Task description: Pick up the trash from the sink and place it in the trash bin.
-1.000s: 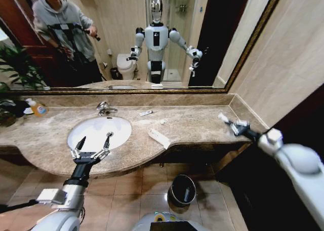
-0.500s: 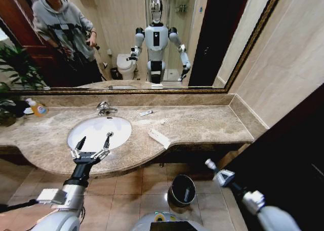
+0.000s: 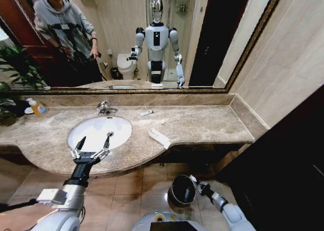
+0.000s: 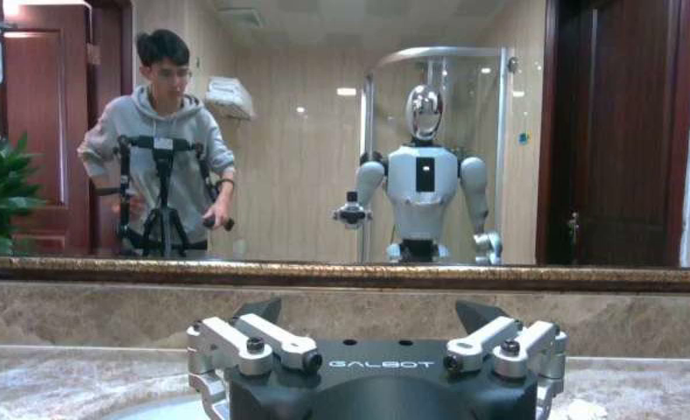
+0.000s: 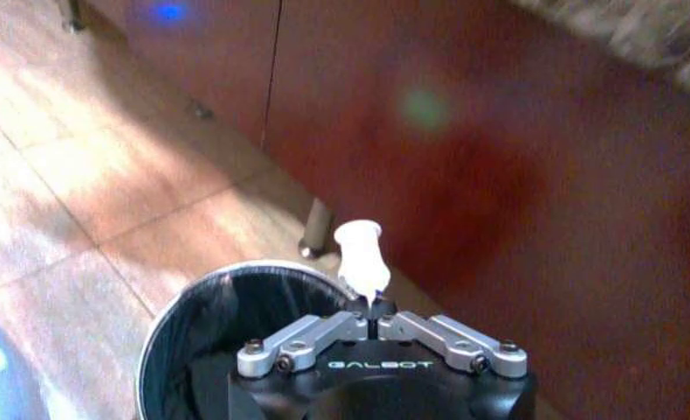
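Observation:
My right gripper (image 3: 194,181) hangs low by the floor, at the right rim of the trash bin (image 3: 180,190). In the right wrist view that gripper (image 5: 375,308) is shut on a small white piece of trash (image 5: 361,252), which sticks out just past the bin's shiny rim (image 5: 193,293). My left gripper (image 3: 92,144) stands open over the front rim of the sink (image 3: 99,131), holding nothing; its spread fingers (image 4: 258,312) face the mirror. A long flat white packet (image 3: 159,138), a small tube (image 3: 146,112) and a sachet (image 3: 163,121) lie on the marble counter, right of the basin.
The chrome faucet (image 3: 105,108) stands behind the basin. A clear bottle of orange liquid (image 3: 37,108) and a plant (image 3: 15,76) are at the counter's far left. A dark cabinet front (image 5: 462,149) rises close beside the bin. Tiled floor (image 3: 152,183) lies in front.
My right arm has swung down from the counter's right end to the floor beside the bin, carrying the white item. The left arm has not moved.

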